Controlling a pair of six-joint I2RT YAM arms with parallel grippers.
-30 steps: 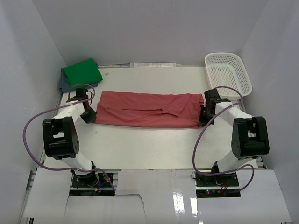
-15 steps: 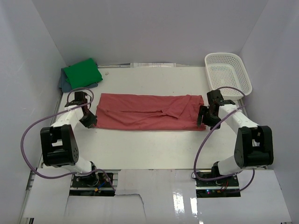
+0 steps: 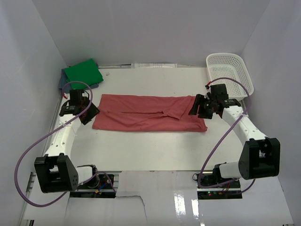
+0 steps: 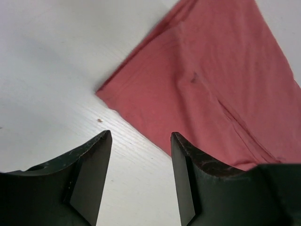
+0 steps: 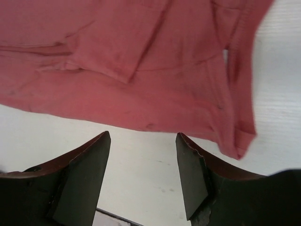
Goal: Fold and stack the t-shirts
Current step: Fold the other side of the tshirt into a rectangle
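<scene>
The brick-red t-shirt (image 3: pixel 150 113) lies flat across the middle of the table, folded into a long band. My left gripper (image 3: pixel 88 114) hovers open just off its left end. In the left wrist view the open gripper (image 4: pixel 140 136) has only bare table between its fingers, and the red t-shirt's corner (image 4: pixel 221 80) lies ahead of them. My right gripper (image 3: pixel 200 107) hovers open over the right end. In its wrist view the gripper (image 5: pixel 143 136) is empty, with the red t-shirt (image 5: pixel 141 70) beyond. The green t-shirt (image 3: pixel 83 73) lies folded on the blue-grey t-shirt (image 3: pixel 67 86) at the back left.
A white lattice basket (image 3: pixel 229 73) stands at the back right corner. White walls close in the table on the left, back and right. Purple cables loop from both arms.
Both grippers went from shut on the red t-shirt's ends to open, letting go. Both arms lifted, and the shirt now lies flat.
</scene>
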